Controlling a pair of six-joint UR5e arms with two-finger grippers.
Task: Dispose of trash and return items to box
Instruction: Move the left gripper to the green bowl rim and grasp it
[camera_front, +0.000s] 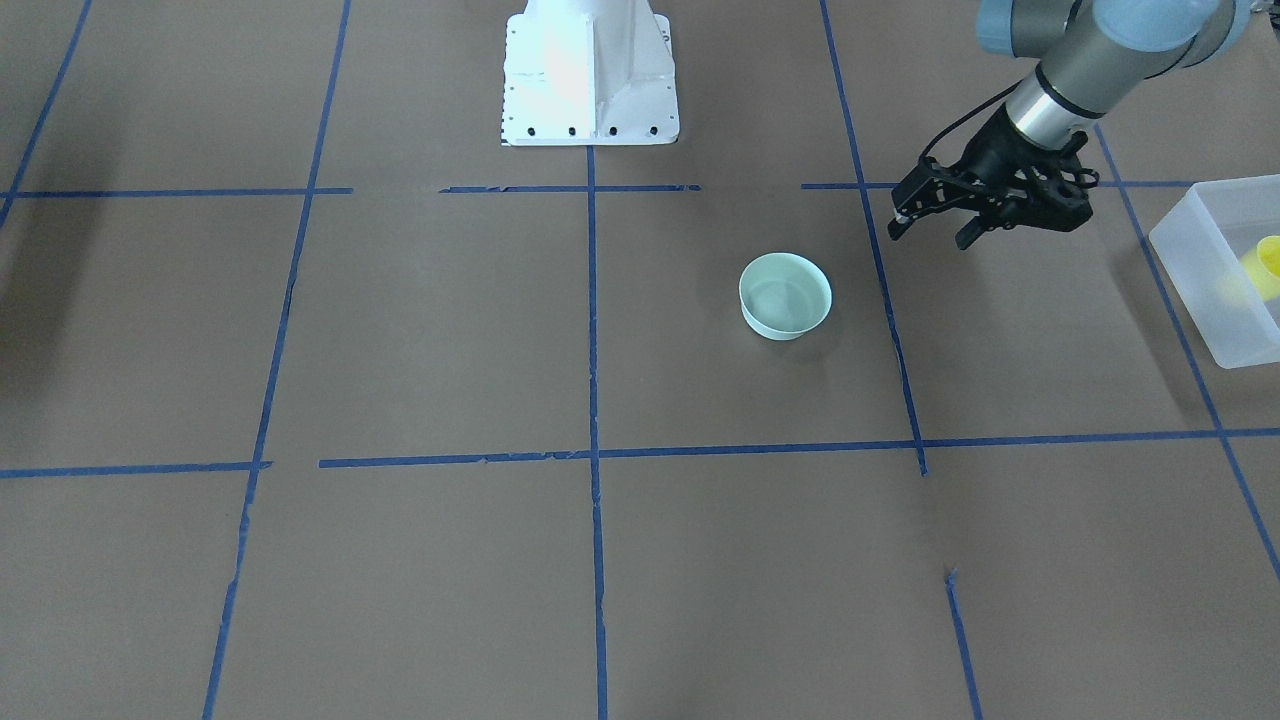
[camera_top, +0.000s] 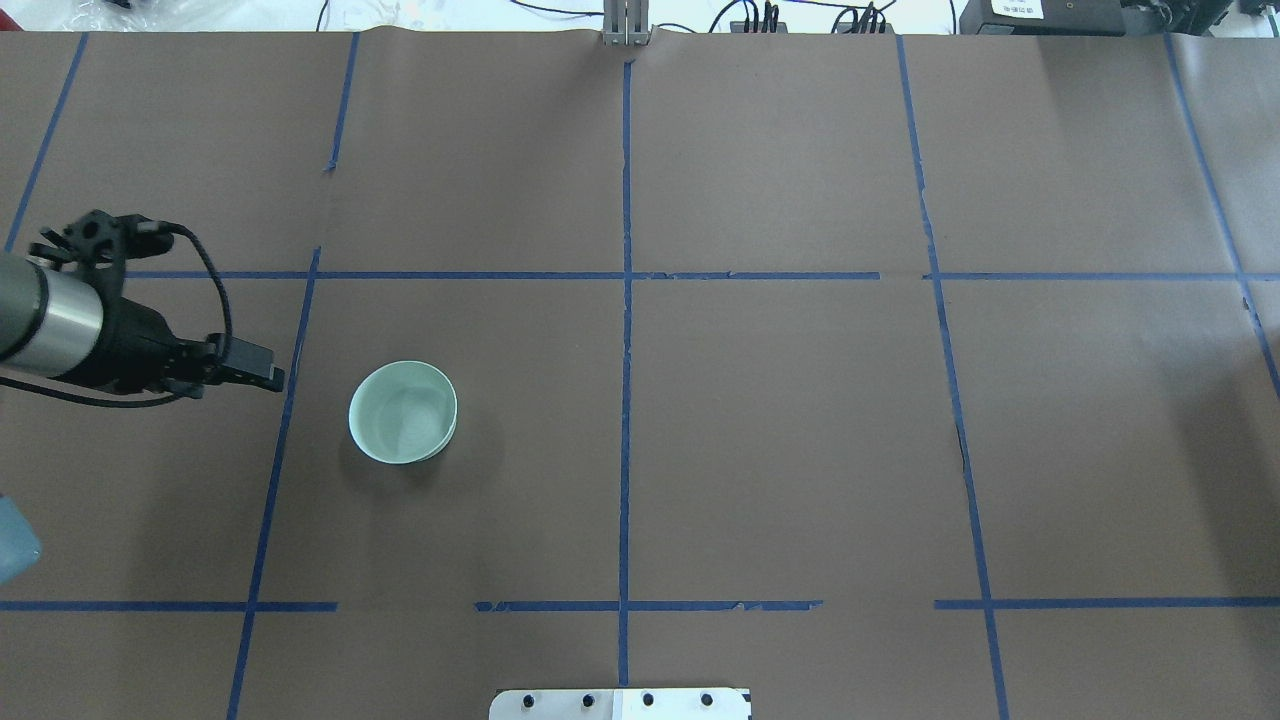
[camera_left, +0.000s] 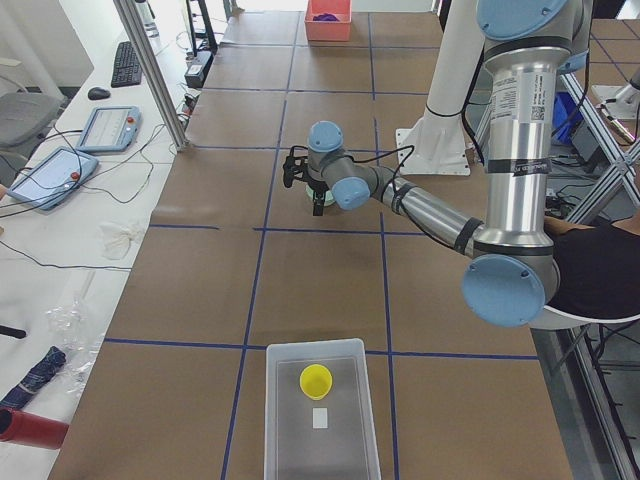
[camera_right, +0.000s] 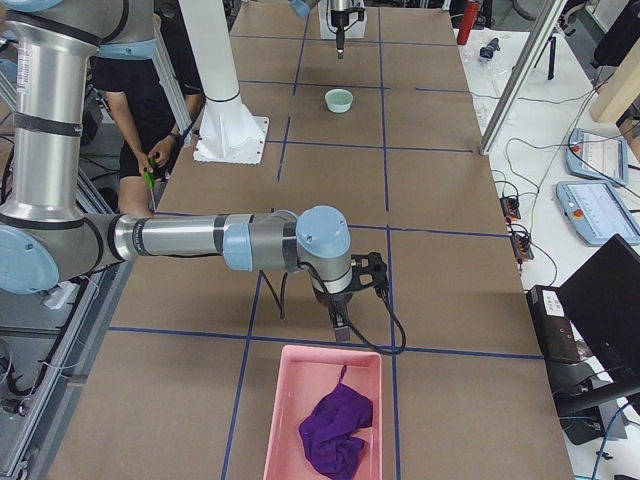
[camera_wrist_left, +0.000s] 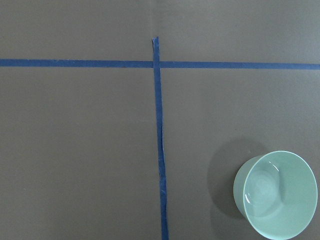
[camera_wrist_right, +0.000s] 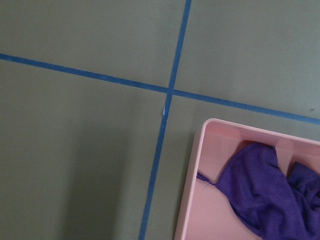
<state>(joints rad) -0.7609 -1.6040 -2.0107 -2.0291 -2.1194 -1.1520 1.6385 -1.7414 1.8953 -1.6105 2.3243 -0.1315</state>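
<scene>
Bowl, mint-green, upright on the worktop's left half, midway between the robot-side and operator-side edges. Left gripper hovers near it toward the left end, jaws apart and empty. Yellow cup sits inside the frosted box at the left-end edge. Right gripper hangs beside the pink bin at the right end; its jaw state cannot be told.

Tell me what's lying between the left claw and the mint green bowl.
No object: only bare brown table paper, crossed by one blue tape line, separates the left claw from the bowl. The overhead view shows it.
</scene>
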